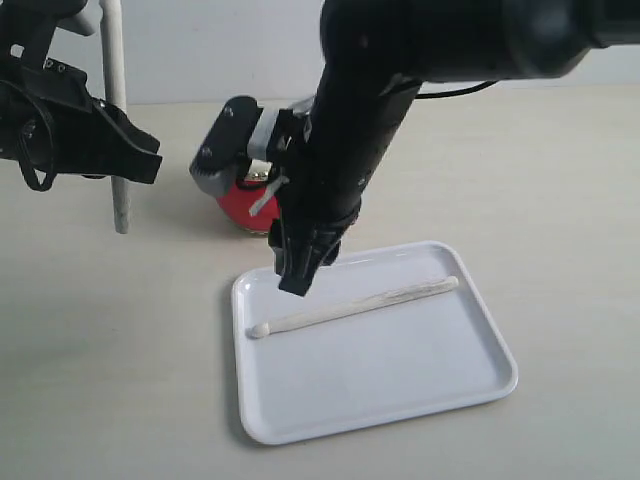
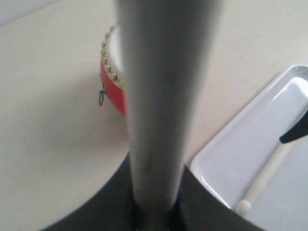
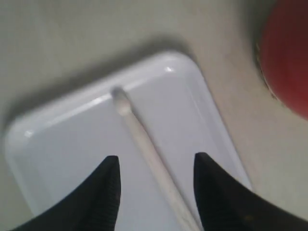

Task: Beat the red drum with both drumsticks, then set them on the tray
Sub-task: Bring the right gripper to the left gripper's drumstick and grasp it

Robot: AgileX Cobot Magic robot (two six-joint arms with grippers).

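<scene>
Drumsticks: two. Exterior: laid stick (image 1: 355,305) lies in the one tray (image 1: 470,395); left gripper (image 1: 120,152) clamps held stick (image 1: 116,70) upright, well left of it. Left wrist: swinging over, held stick may clip the one drum (image 2: 113,94) or roll off the rim. Right wrist: right gripper (image 3: 156,168) spread, empty, above laid stick.

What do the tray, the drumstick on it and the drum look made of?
Tray: likely plastic, glossy white, with highlights along its rim. Drumstick on it: pale, matte, probably wood. Drum: glossy red shell, material unclear, with brass-coloured studs.
</scene>
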